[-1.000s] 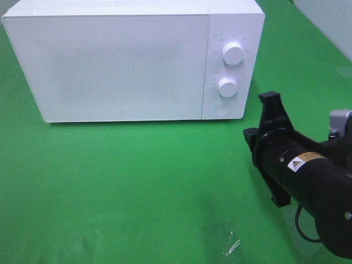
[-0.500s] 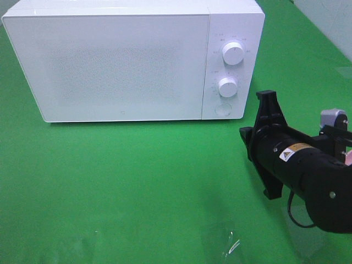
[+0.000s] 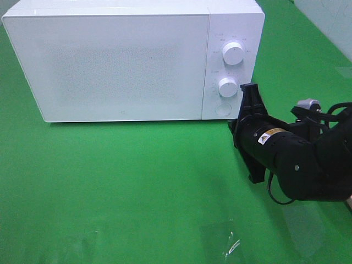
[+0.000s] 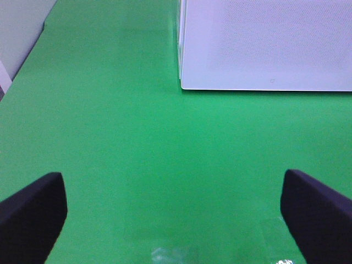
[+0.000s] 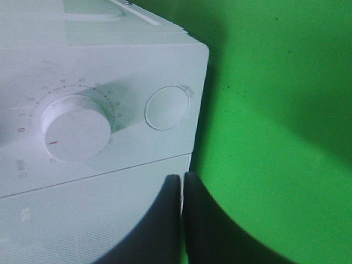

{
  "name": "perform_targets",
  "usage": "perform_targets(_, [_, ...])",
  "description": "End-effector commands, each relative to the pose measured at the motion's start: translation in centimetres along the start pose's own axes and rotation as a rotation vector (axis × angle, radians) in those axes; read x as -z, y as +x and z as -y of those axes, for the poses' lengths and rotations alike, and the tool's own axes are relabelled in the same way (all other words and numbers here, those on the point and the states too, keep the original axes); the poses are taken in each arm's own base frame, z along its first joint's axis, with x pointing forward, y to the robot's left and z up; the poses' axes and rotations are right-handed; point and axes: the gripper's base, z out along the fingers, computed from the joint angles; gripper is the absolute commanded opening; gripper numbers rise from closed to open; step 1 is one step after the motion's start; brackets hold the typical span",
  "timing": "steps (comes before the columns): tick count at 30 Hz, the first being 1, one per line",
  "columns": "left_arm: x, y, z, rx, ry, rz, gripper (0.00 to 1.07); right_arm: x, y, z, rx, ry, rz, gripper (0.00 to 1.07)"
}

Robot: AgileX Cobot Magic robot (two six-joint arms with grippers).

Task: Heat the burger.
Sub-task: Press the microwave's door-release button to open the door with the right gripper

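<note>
The burger is out of view in every frame. The white microwave (image 3: 121,60) stands at the back of the green table with its door closed. My right gripper (image 3: 235,127) is at the microwave's lower right front corner, below the lower knob (image 3: 227,87) and beside the round button (image 3: 222,109). In the right wrist view its fingers are pressed together, shut on nothing, with the right gripper (image 5: 181,181) tip close to the seam between door and control panel, near the round button (image 5: 166,108). My left gripper (image 4: 176,220) is open over bare green cloth, short of the microwave's (image 4: 264,44) left front corner.
An upper knob (image 3: 233,53) sits above the lower one. A crumpled piece of clear plastic (image 3: 228,242) lies on the cloth near the front edge. A pale wall (image 3: 330,22) borders the table at the far right.
My right arm has swung left and forward, bringing its shut gripper from beside the microwave up to the lower right of the control panel. The microwave has not moved.
</note>
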Motion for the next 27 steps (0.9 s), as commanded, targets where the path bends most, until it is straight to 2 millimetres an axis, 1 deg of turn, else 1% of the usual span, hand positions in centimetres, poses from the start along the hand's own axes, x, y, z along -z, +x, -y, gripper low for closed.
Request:
perform_targets(1, [0.2,0.1,0.0,0.002,-0.003,0.017,0.98,-1.3,0.2,-0.4,-0.009,-0.005,-0.005,0.0])
perform_targets(4, [0.2,0.1,0.0,0.002,-0.003,0.017,0.98,-1.8,0.2,-0.6,-0.008,-0.008,-0.005,0.0])
perform_targets(5, [0.2,0.1,0.0,0.002,-0.003,0.017,0.98,-2.4,0.0,-0.7,-0.008,-0.008,-0.005,0.0])
perform_targets(7, [0.2,0.1,0.0,0.002,-0.003,0.017,0.98,-2.7,0.0,-0.7,-0.007,-0.005,-0.004,0.0])
perform_targets(8, [0.2,0.1,0.0,0.001,-0.005,0.017,0.98,-3.3,-0.1,-0.8,-0.014,-0.002,0.003,0.0])
perform_targets(9, [0.2,0.1,0.0,0.001,-0.005,0.017,0.98,-3.3,-0.1,-0.8,-0.014,-0.002,0.003,0.0])
perform_targets(11, [0.2,0.1,0.0,0.001,-0.005,0.017,0.98,-4.2,0.1,-0.8,-0.014,-0.004,0.008,0.0])
perform_targets(16, [0.2,0.1,0.0,0.001,-0.005,0.017,0.98,-4.8,0.2,-0.7,-0.021,-0.006,0.017,0.0])
perform_targets(18, [0.2,0.1,0.0,0.001,-0.004,0.017,0.98,-5.8,-0.3,-0.5,-0.028,0.001,0.034,0.0])
perform_targets(22, [0.2,0.1,0.0,0.001,-0.004,0.017,0.98,-6.4,-0.6,-0.8,-0.034,-0.013,0.044,0.0])
perform_targets(27, [0.2,0.1,0.0,0.001,-0.004,0.017,0.98,-6.7,-0.4,-1.2,-0.025,-0.029,0.03,0.0])
